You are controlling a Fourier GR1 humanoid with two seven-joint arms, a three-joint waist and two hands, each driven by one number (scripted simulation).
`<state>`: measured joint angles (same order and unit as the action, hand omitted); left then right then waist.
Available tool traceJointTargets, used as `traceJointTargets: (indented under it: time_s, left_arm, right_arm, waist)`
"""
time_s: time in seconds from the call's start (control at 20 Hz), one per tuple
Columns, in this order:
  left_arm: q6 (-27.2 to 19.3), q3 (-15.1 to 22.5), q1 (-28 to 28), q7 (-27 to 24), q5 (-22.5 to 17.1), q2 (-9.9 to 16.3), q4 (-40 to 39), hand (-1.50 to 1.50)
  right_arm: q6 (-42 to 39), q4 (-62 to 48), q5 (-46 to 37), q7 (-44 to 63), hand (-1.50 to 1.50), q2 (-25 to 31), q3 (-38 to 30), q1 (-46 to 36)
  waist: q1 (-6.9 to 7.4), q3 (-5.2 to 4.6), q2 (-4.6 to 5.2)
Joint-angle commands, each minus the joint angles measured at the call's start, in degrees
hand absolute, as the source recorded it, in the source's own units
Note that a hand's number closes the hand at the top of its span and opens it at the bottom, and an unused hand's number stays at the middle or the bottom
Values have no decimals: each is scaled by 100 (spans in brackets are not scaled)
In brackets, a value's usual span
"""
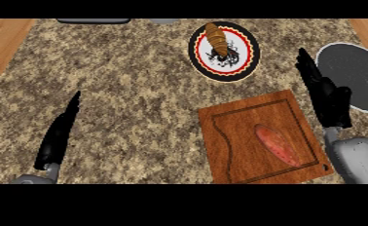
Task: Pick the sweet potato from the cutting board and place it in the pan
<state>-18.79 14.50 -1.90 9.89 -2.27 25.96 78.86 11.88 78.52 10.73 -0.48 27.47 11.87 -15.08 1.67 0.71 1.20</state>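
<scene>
The sweet potato (277,145) lies on the wooden cutting board (244,118) at the lower right of the speckled counter (129,84) — untouched by either arm. The right robot hand (325,96) hovers just beside the board's right edge, fingers straight, with the dark pan (348,66) close behind it. The left robot hand (57,135) rests at the lower left, fingers straight. A patterned plate (244,62) farther back carries a brown croissant-like pastry (216,40).

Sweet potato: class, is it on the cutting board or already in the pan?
On the board. The sweet potato lies inside the cutting board; the pan at right holds nothing visible.
</scene>
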Motion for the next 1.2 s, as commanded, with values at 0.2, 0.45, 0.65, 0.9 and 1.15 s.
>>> traceJointTargets:
  time_s: [0.2,0.45,0.65,0.9,1.15]
  left_arm:
    - [292,296,-691,-758,-344,-769,852,0]
    - [599,436,-517,-1306,-791,-1235,1120,0]
    - [557,589,-426,-1389,-751,-1402,1252,0]
    - [629,521,-409,-1642,-754,-1445,964,0]
    - [997,297,-423,-1805,-985,-1237,919,0]
  right_arm:
    - [-3002,783,1496,-588,150,-660,1070,-700]
    - [-5028,131,1917,-1579,-150,650,631,-644]
    - [-6628,-437,1781,-2554,-150,1489,286,-936]
    - [-6903,-816,734,-3372,-150,1621,220,-1639]
    - [-6720,-533,-37,-3536,-150,1705,673,-1977]
  waist:
    - [387,-36,-88]
    - [93,-48,-8]
    - [96,-38,-23]
    - [185,-40,7]
    - [211,-49,-8]
